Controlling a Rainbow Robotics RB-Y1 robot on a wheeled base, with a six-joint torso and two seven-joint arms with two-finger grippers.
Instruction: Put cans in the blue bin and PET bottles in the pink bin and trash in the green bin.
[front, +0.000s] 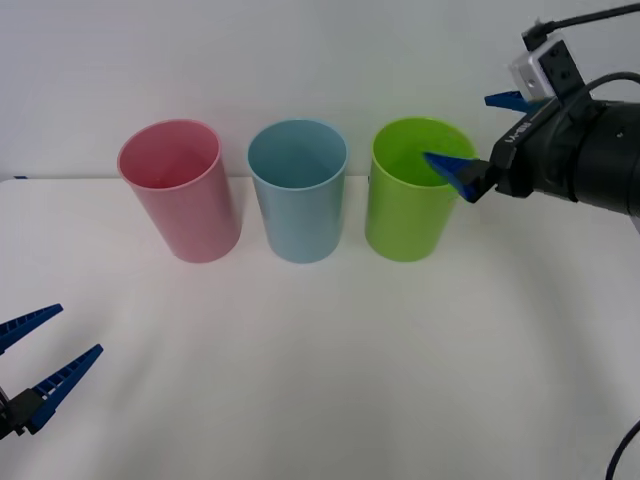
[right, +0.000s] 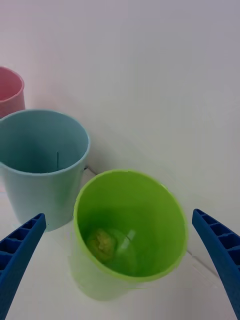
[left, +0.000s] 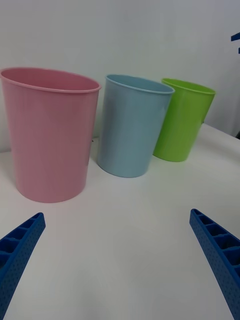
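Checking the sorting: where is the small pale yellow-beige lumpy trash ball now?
In the right wrist view, the trash ball lies at the bottom of the lime-green plastic bin, rightmost of the three.

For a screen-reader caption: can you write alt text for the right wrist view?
The right gripper hangs open above the green bin, where the trash, a small yellowish lump, lies on the bottom. The blue bin stands beside the green one, with the pink bin beyond it, all on a white table.

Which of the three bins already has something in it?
The green bin, under the open right pincer: the trash lies on its bottom. The blue bin looks empty.
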